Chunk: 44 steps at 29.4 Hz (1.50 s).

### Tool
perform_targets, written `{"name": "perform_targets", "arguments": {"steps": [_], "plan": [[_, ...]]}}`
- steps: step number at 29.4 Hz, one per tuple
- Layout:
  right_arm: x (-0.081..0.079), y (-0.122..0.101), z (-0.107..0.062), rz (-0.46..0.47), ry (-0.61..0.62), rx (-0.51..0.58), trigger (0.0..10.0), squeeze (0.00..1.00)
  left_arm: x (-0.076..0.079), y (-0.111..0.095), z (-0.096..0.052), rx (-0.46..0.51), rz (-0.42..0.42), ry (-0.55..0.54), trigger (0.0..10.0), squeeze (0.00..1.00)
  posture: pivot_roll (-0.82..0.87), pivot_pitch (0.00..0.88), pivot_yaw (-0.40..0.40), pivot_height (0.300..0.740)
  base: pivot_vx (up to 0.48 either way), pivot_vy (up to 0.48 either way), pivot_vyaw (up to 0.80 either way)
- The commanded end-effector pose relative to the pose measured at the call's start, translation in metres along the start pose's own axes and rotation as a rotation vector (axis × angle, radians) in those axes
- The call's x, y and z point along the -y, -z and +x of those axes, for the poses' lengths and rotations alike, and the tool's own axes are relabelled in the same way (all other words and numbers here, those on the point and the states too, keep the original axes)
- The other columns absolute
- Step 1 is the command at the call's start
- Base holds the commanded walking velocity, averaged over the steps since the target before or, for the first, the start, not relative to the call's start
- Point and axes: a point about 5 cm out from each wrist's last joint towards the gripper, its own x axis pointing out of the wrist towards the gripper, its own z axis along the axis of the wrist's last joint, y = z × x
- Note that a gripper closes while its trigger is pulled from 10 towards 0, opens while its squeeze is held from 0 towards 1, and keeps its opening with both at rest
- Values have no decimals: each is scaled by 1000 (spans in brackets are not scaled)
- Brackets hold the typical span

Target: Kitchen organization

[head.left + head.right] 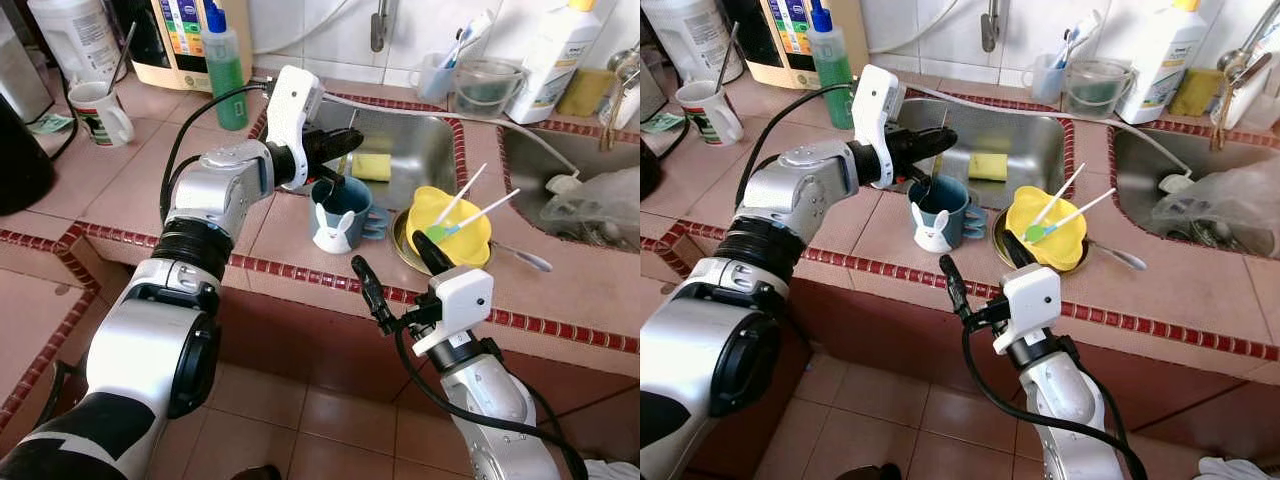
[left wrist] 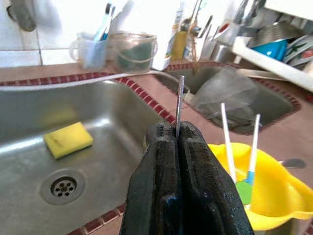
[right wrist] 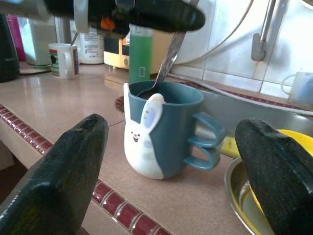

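A blue mug with a white rabbit face (image 1: 338,212) stands on the tiled counter in front of the sink. My left gripper (image 1: 347,146) hovers just above it, shut on the thin handle of a metal spoon (image 2: 179,103). The spoon's bowl hangs down inside the mug (image 3: 166,122). To the mug's right a yellow bowl (image 1: 455,232) sits on a metal plate and holds two white-handled utensils (image 1: 470,205). My right gripper (image 1: 400,270) is open, low at the counter's front edge, with its fingers (image 3: 73,166) pointing at the mug from a short distance.
A steel sink (image 1: 415,150) behind the mug holds a yellow sponge (image 1: 371,166). A green bottle (image 1: 224,70) and a white mug (image 1: 98,112) stand at the back left. The second sink (image 1: 590,205) on the right holds a plastic bag. Cups and a white bottle (image 1: 552,55) line the back wall.
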Motion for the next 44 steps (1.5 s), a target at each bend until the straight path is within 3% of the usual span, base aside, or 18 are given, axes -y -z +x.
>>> {"name": "perform_targets", "arguments": {"steps": [1, 14, 20, 22, 29, 37, 44], "plan": [[-1, 1, 0, 2, -3, 4, 10000, 0, 4, -14, -1, 33, 14, 34, 10000, 0, 69, 89, 15, 740, 0, 0, 0], [-1, 2, 5, -2, -2, 16, 10000, 0, 12, -28, -5, 129, -40, 65, 10000, 0, 61, 63, 25, 740, 0, 0, 0], [2, 0, 8, -11, 1, 31, 10000, 0, 8, -36, -9, 213, -72, 7, 10000, 0, 57, 50, 23, 740, 0, 0, 0], [5, -2, 12, -19, 7, 43, 10000, 0, 0, -40, -14, 271, -72, -81, 10000, 0, 57, 45, 20, 740, 0, 0, 0], [12, -8, 22, -27, 20, 78, 10000, 0, -17, -37, -32, 373, -63, -232, 10000, 0, 58, 30, 0, 740, 0, 0, 0], [30, -21, 35, -48, 87, 140, 10000, 0, -25, -22, -58, 442, 37, -412, 10000, 0, 64, 14, -19, 740, 0, 0, 0], [44, -31, 36, -43, 182, 192, 10000, 0, -21, -11, -68, 449, 184, -481, 10000, 0, 59, 4, -17, 740, 0, 0, 0]]}}
